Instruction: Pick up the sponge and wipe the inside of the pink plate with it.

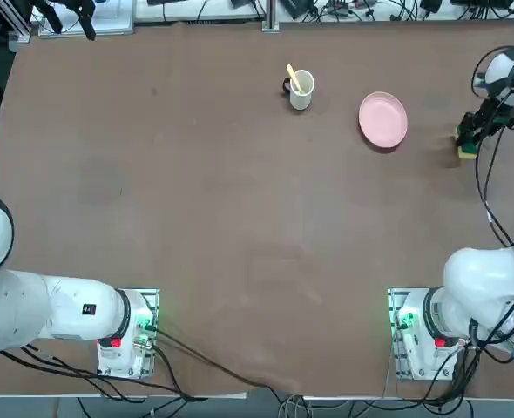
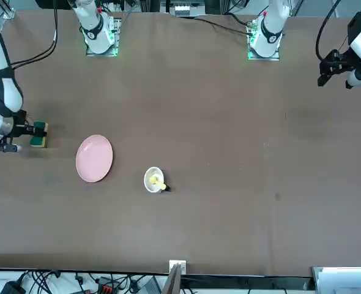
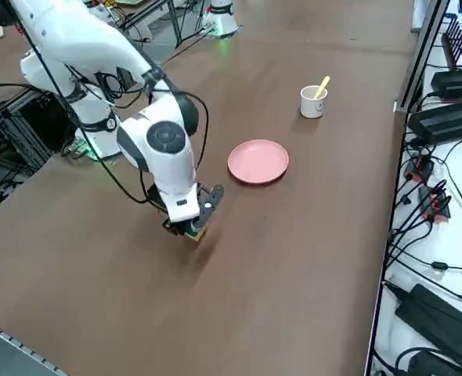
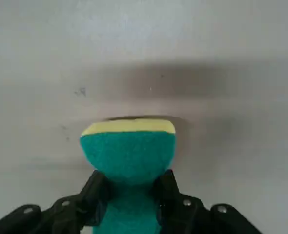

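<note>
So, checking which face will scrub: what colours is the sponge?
The sponge is mostly green with a thin yellow layer along one edge, pinched in the right gripper; clearest in the wrist view.

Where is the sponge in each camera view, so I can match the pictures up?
Top view: sponge at far right, in the right gripper.
Front view: far left.
Right side view: left of centre, under the wrist.
Right wrist view: pinched between the fingers.
Shared landmark: the pink plate, beside it in all but the wrist view.
</note>
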Robot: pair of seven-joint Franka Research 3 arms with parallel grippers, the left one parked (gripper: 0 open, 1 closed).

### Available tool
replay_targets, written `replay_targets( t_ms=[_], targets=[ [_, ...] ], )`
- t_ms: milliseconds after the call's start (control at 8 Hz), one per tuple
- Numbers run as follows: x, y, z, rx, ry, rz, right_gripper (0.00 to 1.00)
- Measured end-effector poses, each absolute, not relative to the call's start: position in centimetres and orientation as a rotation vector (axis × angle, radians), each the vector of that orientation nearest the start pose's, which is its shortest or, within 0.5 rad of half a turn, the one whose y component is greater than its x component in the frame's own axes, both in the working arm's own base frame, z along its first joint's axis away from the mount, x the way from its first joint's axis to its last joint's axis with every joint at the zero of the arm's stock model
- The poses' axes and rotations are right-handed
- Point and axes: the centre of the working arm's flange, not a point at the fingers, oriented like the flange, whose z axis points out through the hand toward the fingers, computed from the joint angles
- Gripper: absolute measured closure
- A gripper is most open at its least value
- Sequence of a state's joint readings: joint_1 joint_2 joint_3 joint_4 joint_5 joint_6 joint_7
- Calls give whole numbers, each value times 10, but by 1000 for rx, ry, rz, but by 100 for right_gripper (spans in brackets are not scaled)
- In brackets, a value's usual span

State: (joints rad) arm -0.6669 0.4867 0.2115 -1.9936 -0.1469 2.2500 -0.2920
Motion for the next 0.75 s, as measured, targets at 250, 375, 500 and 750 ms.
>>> replay_targets(
  t_ms=[250,375,500,750],
  targets=[
    [523,-259,195,-3042,103,312,34],
    [524,-258,196,-3043,99,308,19],
    [526,-256,198,-3046,92,301,2],
    [536,-251,219,-3062,66,270,0]
  ],
)
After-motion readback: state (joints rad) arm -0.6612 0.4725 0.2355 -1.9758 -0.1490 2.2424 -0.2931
